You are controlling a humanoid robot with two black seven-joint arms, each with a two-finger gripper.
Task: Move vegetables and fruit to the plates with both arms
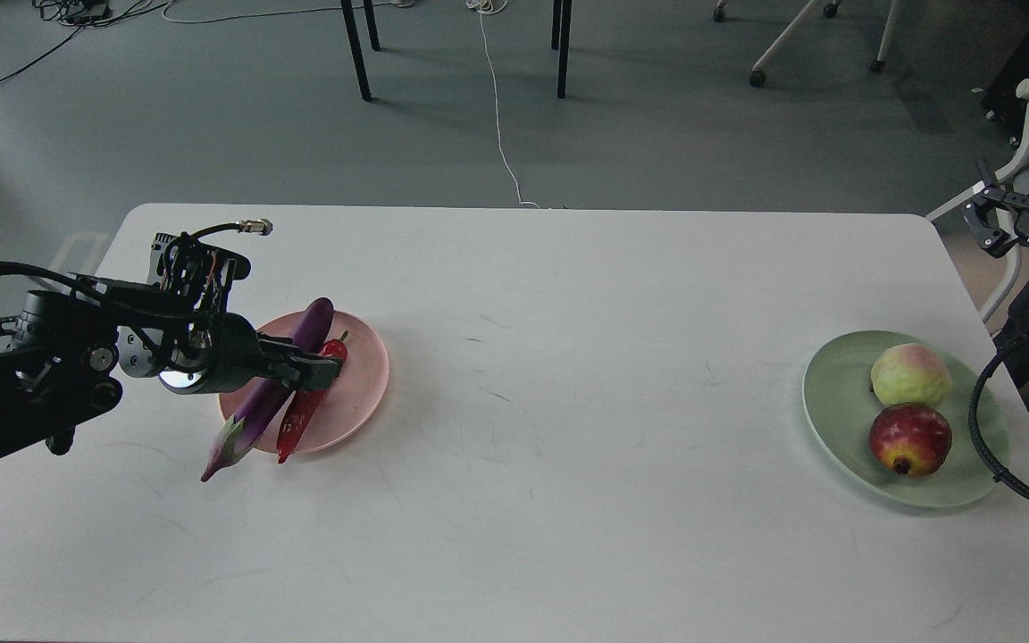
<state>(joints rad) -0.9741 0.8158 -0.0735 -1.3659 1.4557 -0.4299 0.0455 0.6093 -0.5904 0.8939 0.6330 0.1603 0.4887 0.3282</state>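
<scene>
On the white worktop (514, 375), faintly scuffed and scratched at its middle, our two arms flank the scene. Nearest to us on the right, the dark red fruit (909, 438) sits on the pale green plate (827, 393), its small nub turned toward us; the pale green fruit with a pink blush (911, 375) lies just behind it on the same plate, the two close together. A black cable (988, 446) loops over that plate's right edge.

On the left, the purple eggplant (255, 411) lies slantwise across the pale pink plate (358, 384), its pale stem end hanging past the near rim over the worktop. The red chili pepper (300, 424) lies right beside it, its tip also past the rim. Our left pincer (322, 364) reaches in from the left over both vegetables; its fingers sit at the chili, but we cannot tell whether they clasp it or stand released.

Farther back, at the right edge beyond the worktop's corner, our right pincer (983, 228) hangs with its fingers spread, grasping nothing.

Beyond the worktop's far edge lies grey floor (211, 116), crossed by a white cord (497, 107), with dark table legs (355, 49) and wheeled chair bases (773, 49) along the top.
</scene>
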